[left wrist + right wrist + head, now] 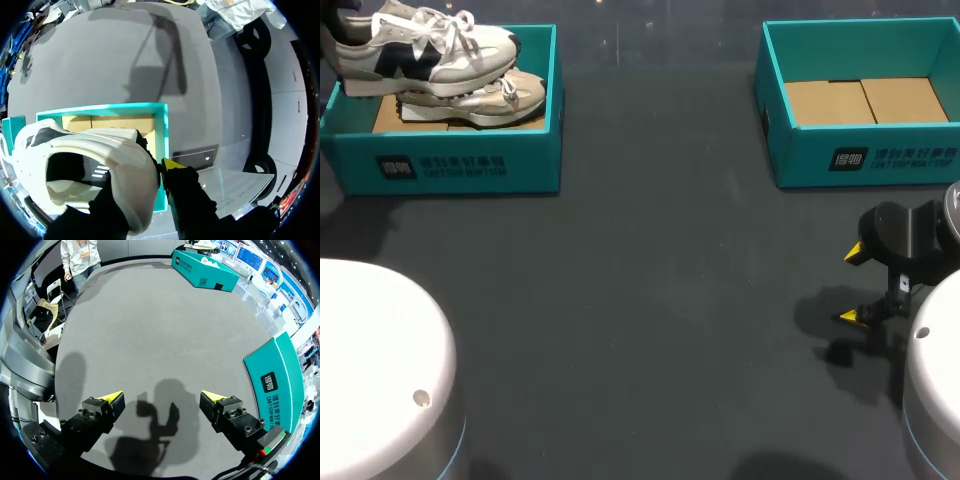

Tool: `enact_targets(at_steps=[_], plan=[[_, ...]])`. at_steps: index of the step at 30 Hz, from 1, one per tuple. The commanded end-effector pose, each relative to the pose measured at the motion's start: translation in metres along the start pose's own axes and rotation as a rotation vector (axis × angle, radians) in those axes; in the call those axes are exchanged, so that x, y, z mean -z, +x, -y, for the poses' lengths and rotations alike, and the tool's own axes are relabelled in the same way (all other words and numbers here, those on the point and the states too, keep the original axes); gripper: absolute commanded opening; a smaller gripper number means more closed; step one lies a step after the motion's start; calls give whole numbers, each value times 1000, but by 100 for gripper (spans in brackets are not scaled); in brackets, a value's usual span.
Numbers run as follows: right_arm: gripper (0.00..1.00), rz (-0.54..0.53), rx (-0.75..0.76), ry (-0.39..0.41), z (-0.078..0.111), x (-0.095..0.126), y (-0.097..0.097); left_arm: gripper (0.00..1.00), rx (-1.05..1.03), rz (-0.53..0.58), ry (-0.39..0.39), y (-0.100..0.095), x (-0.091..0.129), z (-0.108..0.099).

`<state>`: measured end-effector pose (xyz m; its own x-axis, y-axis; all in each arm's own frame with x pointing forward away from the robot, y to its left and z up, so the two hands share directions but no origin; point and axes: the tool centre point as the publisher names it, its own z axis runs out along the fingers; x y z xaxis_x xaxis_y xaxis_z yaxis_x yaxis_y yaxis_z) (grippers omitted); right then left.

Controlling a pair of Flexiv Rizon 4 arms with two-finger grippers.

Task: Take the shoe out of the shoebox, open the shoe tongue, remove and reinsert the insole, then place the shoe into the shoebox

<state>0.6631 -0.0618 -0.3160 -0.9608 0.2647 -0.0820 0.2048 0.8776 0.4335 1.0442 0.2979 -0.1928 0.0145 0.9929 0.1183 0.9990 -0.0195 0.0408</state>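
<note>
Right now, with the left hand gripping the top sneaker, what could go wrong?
The left hand grips the white sneaker only by its collar rim, so the sneaker could tilt or slip free. It sits close over the second sneaker and above the teal shoebox walls. Carried out low, it might snag either.

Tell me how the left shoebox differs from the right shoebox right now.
The left shoebox holds a lower sneaker and, above it, a raised sneaker; the right shoebox holds none. The left shoebox's cardboard floor is mostly covered; the right shoebox's lies bare. Both are teal, open-topped, with black print in front.
</note>
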Motion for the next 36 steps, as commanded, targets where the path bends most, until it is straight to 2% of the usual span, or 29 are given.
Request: enact_targets(at_steps=[1, 9, 12, 20, 25, 29, 36], plan=[[100, 3, 0, 2, 0, 1, 2, 0, 0, -2, -8, 0, 5, 5], [100, 3, 0, 2, 0, 1, 2, 0, 0, -2, -8, 0, 5, 5], [100, 3, 0, 2, 0, 1, 2, 0, 3, 6, 11, -2, 11, 20], [100, 3, 0, 2, 0, 1, 2, 0, -48, 80, -32, -15, 79, 68], [100, 3, 0, 2, 0, 1, 2, 0, -126, 61, -43, -46, 96, 112], [100, 3, 0, 2, 0, 1, 2, 0, -165, 55, -12, -75, 99, 147], [100, 3, 0, 2, 0, 1, 2, 0, -165, 55, -12, -75, 99, 147]])
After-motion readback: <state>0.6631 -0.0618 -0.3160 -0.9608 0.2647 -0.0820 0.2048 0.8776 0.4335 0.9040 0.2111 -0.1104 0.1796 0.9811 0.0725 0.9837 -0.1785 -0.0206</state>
